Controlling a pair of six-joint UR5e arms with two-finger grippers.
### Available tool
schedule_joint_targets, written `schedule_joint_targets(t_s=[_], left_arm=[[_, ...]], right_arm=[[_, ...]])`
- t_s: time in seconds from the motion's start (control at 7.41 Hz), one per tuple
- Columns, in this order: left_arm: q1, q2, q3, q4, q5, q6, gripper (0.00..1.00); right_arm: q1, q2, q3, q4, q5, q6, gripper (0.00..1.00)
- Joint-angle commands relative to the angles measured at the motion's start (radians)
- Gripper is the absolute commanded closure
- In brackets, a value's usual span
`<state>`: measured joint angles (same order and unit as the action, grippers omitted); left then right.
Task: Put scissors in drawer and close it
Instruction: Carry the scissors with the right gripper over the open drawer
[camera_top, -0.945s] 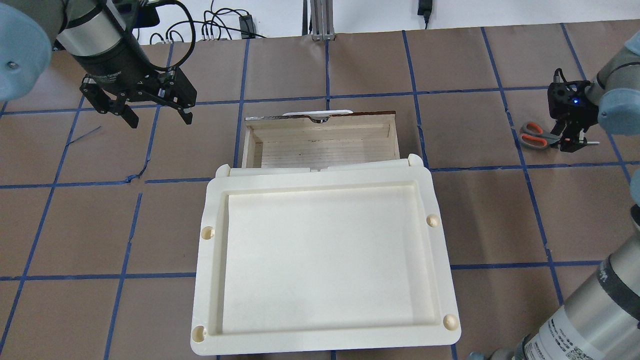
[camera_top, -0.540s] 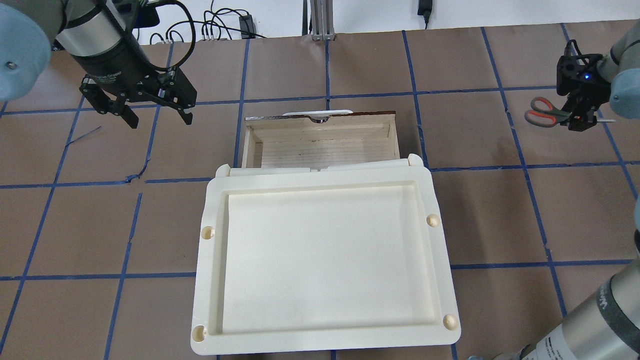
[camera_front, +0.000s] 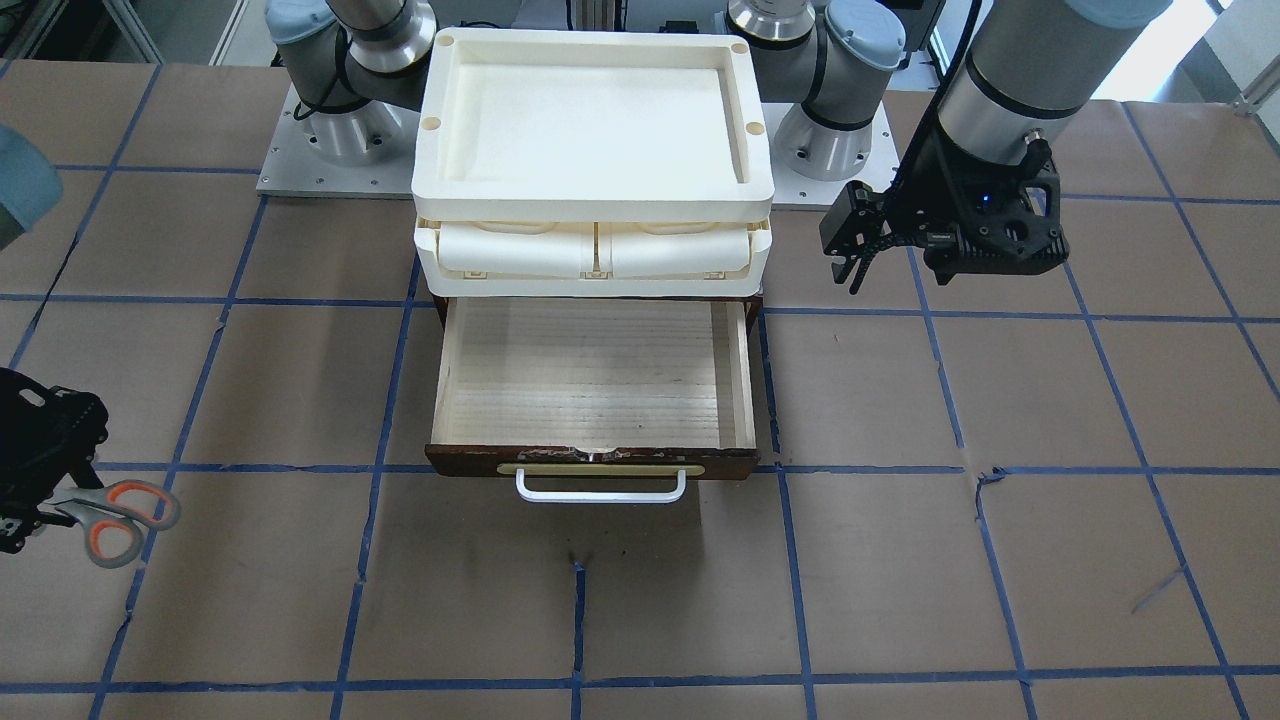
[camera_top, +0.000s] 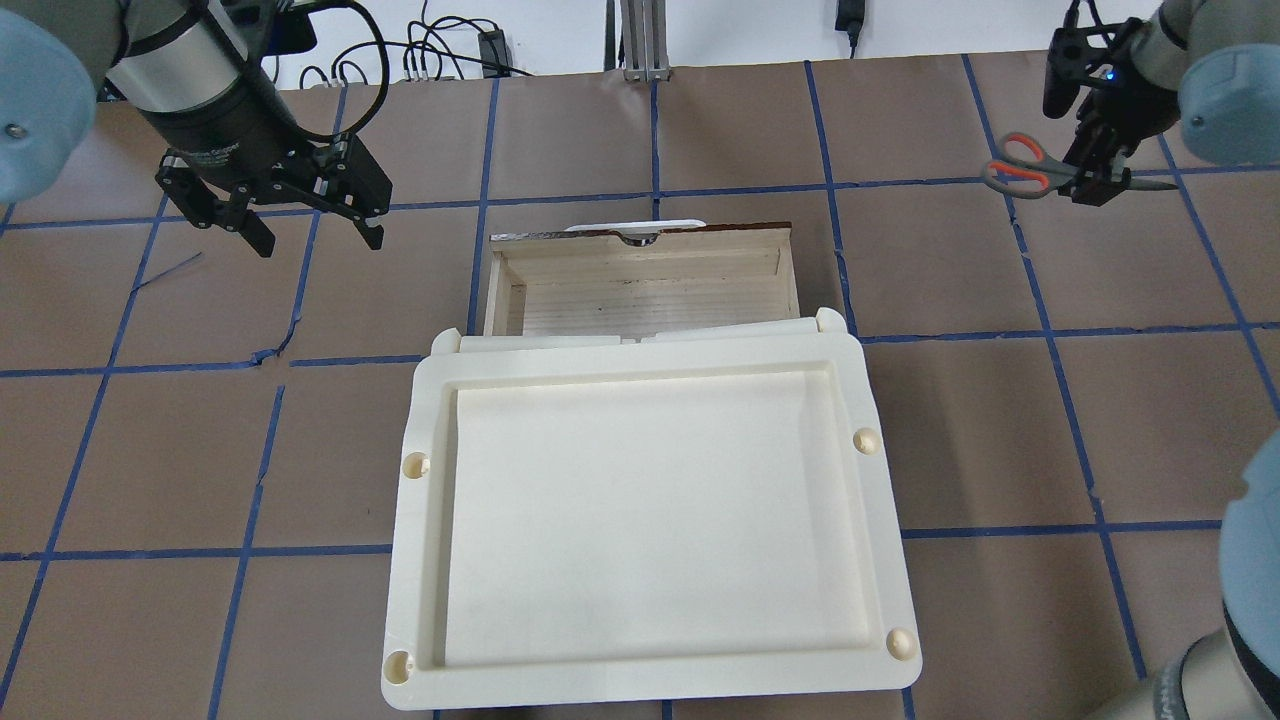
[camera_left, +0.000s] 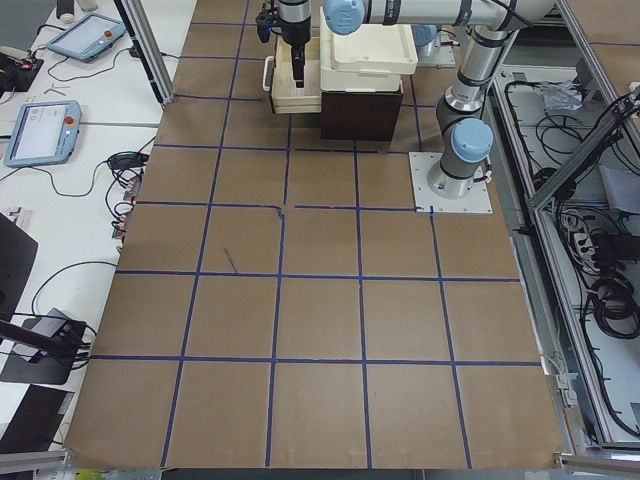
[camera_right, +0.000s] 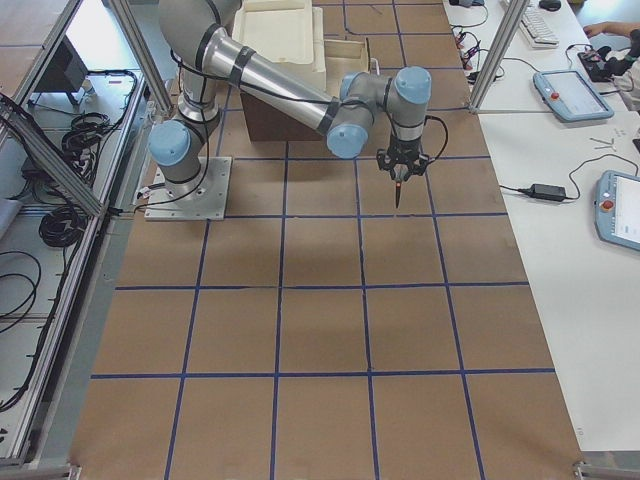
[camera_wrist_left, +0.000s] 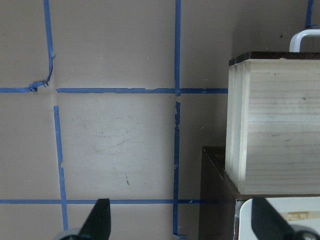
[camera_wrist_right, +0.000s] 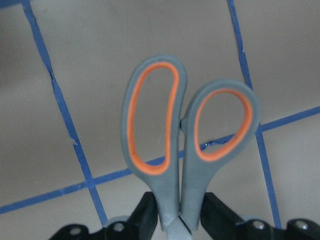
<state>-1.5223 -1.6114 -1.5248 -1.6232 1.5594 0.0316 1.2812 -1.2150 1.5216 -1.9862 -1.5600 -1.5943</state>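
The scissors (camera_top: 1022, 170), with grey handles and orange-lined loops, hang in my right gripper (camera_top: 1095, 185), which is shut on them near the pivot, above the table far right of the drawer. They also show in the front view (camera_front: 110, 515) and the right wrist view (camera_wrist_right: 187, 140), loops pointing away from the fingers. The drawer (camera_top: 640, 275) is pulled open, its pale wood inside bare, with a dark front and white bar handle (camera_front: 600, 488). My left gripper (camera_top: 315, 225) is open and empty, hovering left of the drawer.
The cream plastic tray unit (camera_top: 650, 520) sits on top of the dark cabinet, above the drawer. The table is brown paper with a blue tape grid. Cables lie along the far edge (camera_top: 440, 55).
My right gripper has lifted the scissors off the table and carried them away from me and slightly toward the drawer. The left arm has barely moved.
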Motion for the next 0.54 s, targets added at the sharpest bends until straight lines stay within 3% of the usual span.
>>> schedule_joint_targets(t_s=[0.0,0.41], left_arm=[[-0.001,0.001,-0.002,-0.003,0.001,0.001,0.00],[0.001,0.001,0.000,-0.003,0.001,0.002,0.00]], right_arm=[[0.151,-0.026,-0.079,0.084,-0.008,0.142,0.97],[0.274,-0.038,-0.081,0.095,0.008,0.200,0.98]])
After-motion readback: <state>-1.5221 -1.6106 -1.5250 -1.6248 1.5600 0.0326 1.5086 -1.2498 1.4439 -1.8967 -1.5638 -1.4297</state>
